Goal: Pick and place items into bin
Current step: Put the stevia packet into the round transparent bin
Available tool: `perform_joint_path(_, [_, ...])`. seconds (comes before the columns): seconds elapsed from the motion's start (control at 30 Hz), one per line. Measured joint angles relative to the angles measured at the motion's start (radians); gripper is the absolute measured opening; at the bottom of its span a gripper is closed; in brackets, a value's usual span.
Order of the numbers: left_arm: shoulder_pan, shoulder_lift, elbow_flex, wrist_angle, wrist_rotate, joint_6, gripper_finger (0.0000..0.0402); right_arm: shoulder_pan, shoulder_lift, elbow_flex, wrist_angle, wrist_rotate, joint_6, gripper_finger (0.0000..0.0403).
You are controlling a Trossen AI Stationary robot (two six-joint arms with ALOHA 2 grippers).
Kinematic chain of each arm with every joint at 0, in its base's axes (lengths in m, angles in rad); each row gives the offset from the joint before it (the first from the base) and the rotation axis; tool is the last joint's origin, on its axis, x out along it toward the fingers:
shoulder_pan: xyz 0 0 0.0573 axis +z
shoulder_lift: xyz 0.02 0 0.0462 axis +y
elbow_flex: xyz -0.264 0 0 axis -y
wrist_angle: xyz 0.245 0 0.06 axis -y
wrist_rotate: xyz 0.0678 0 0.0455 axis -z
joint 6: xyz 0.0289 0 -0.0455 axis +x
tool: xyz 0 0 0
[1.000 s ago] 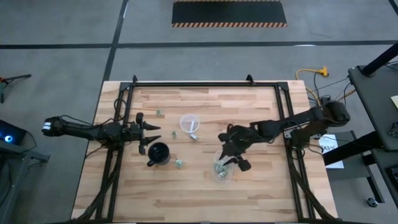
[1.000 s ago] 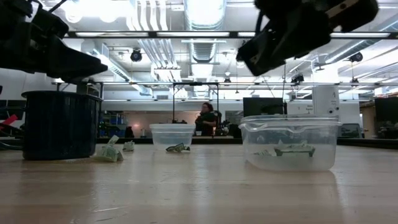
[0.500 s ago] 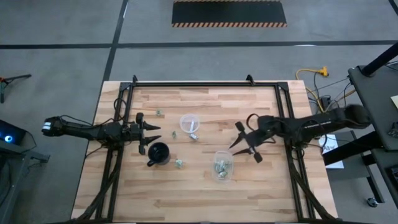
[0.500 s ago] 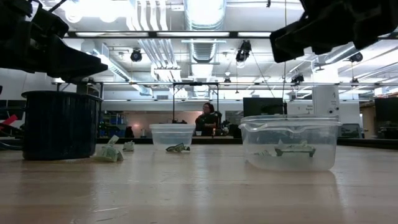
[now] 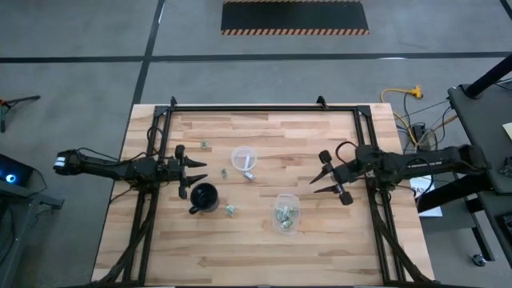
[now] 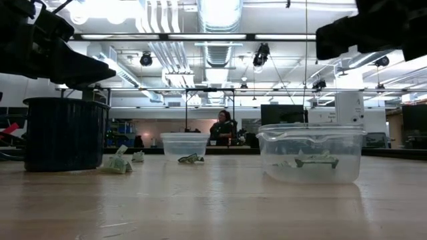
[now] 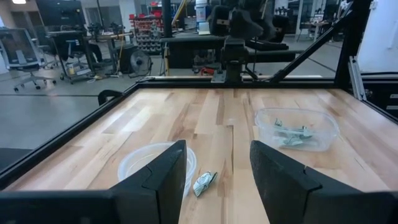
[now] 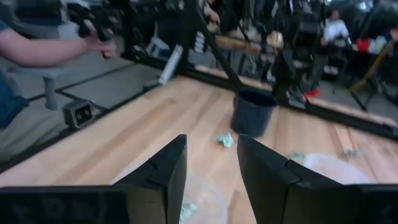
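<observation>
While the left gripper (image 5: 192, 170) is keeping its place just above the mug (image 5: 205, 196), fingers parted and empty, the right gripper (image 5: 326, 175) is pulling back from over the square tub (image 5: 286, 214) toward the table's right edge, where it is now hanging with fingers parted and nothing between them. The tub, which it was covering 1 second ago, is now lying fully exposed, with several pale green items (image 5: 284, 213) resting inside it.

Other items are sitting loose on the table (image 5: 320, 248): 1 (image 5: 230, 210) just beside the mug, 1 (image 5: 206, 145) near the far edge, and 2 (image 5: 250, 175) just beside the round tub (image 5: 245, 158). In the low view the mug (image 6: 65, 133) is standing at the left, the round tub (image 6: 185, 144) farther back and the square tub (image 6: 311, 153) at the right, with a seated person (image 6: 222, 127) far behind. In the right wrist view a person's arm (image 8: 46, 50) is showing beyond the table.
</observation>
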Motion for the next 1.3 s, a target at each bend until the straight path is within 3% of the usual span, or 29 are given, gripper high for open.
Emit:
perform_joint_path(0.67, [0.000,0.000,0.000,0.000,-0.002,-0.079,0.0162,0.001,-0.376,-0.133,0.002,-0.025,0.039,0.0125])
perform_joint_path(0.9, [0.000,0.019,0.000,0.000,-0.002,-0.183,0.0162,0.001,-0.491,-0.152,-0.040,-0.025,0.072,0.0130])
perform_joint_path(1.3, [0.000,0.118,-0.001,0.017,0.000,-0.184,0.0162,0.000,-0.710,-0.153,-0.205,-0.021,0.101,0.0121])
